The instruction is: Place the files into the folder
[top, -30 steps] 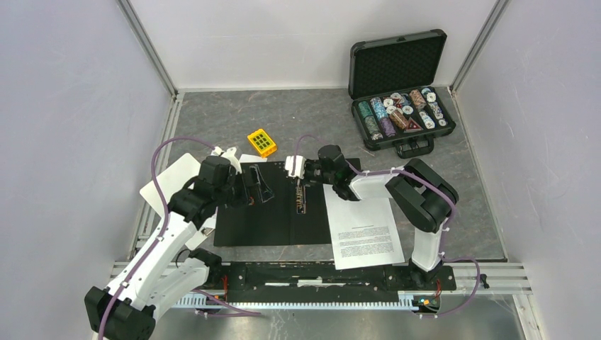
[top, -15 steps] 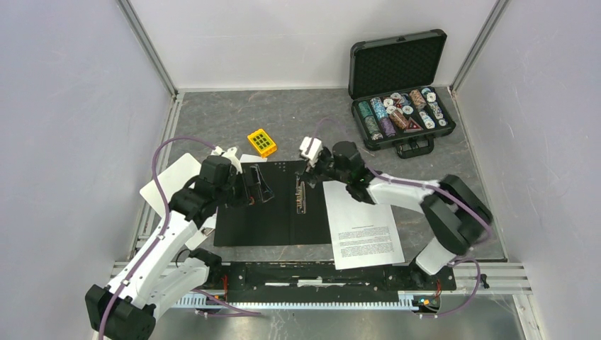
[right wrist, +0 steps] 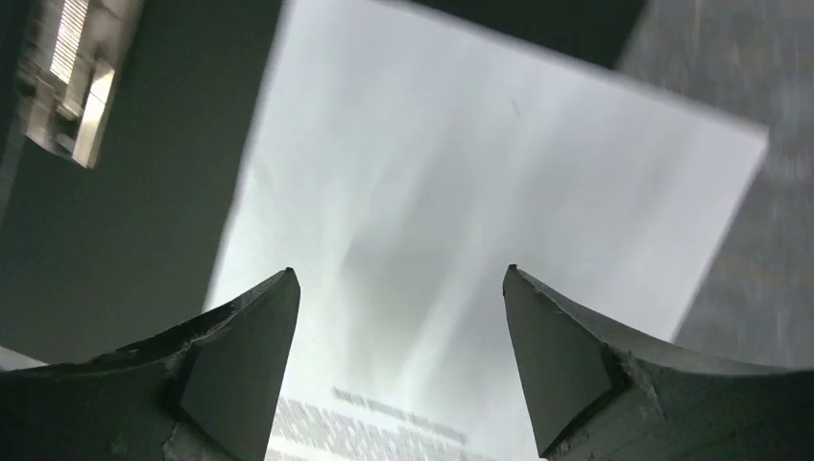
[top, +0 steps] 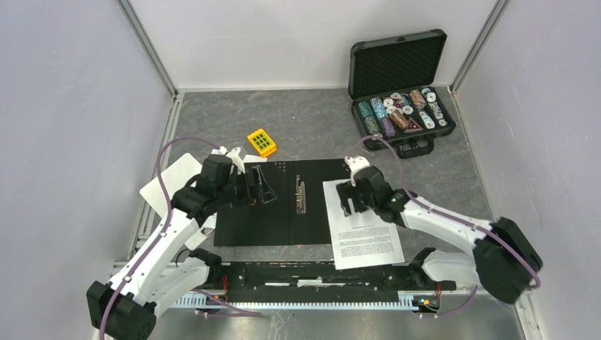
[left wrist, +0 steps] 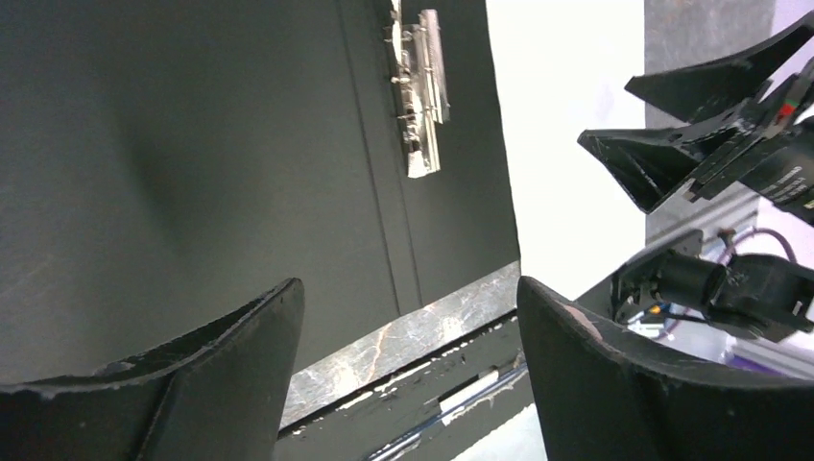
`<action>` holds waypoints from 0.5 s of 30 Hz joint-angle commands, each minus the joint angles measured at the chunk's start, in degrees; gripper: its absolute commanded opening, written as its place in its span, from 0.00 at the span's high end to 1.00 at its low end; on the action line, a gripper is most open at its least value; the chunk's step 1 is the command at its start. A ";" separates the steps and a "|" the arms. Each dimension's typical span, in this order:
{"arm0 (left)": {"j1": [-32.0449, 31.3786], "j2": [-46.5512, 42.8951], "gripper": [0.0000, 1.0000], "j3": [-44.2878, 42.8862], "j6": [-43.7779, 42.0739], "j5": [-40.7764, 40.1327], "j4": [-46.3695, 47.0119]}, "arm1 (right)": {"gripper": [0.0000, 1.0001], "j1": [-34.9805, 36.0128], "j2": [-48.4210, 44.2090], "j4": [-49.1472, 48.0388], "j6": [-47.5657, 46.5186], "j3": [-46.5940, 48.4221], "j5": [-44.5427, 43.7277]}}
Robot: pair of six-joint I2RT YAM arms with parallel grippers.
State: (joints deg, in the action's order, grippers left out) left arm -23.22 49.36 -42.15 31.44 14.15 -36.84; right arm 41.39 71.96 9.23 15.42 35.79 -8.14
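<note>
The folder lies open and flat, black inside up, with its metal clip near the spine. One white printed sheet of the files lies on the table, overlapping the folder's right edge. My left gripper is open and empty above the folder's left half; its view shows the folder, the clip and the sheet. My right gripper is open and empty, hovering over the sheet's upper left part. Its view shows the sheet between its fingers and the clip at the left.
A white clipboard lies left of the folder, partly under my left arm. A yellow block sits behind the folder. An open black case of poker chips stands at the back right. A metal rail runs along the near edge.
My right gripper has left the folder's clip and swung right and nearer, to above the sheet's top. My left gripper has barely moved. The sheet and folder lie as before.
</note>
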 commanded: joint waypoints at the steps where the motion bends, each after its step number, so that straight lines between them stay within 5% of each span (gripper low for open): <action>1: 0.04 3.48 0.18 -0.72 -3.08 10.45 3.27 | 0.15 -1.56 -10.38 9.19 10.02 -5.09 -5.92; 4: -1.11 6.78 0.24 -2.14 -4.48 15.20 3.19 | 0.14 -3.22 -13.77 13.14 10.83 -6.35 -10.76; 9: -8.20 9.24 0.25 -3.20 -2.14 11.27 5.13 | 0.13 -7.04 -15.27 16.97 12.24 -7.34 -13.51; 15: -18.51 15.15 0.39 0.40 7.31 6.84 20.15 | 0.10 -13.19 -16.54 14.54 10.79 -10.71 -8.41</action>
State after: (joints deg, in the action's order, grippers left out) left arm -36.64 60.49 -42.59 32.32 23.40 -29.78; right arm 31.81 56.27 24.36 25.80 27.14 -18.55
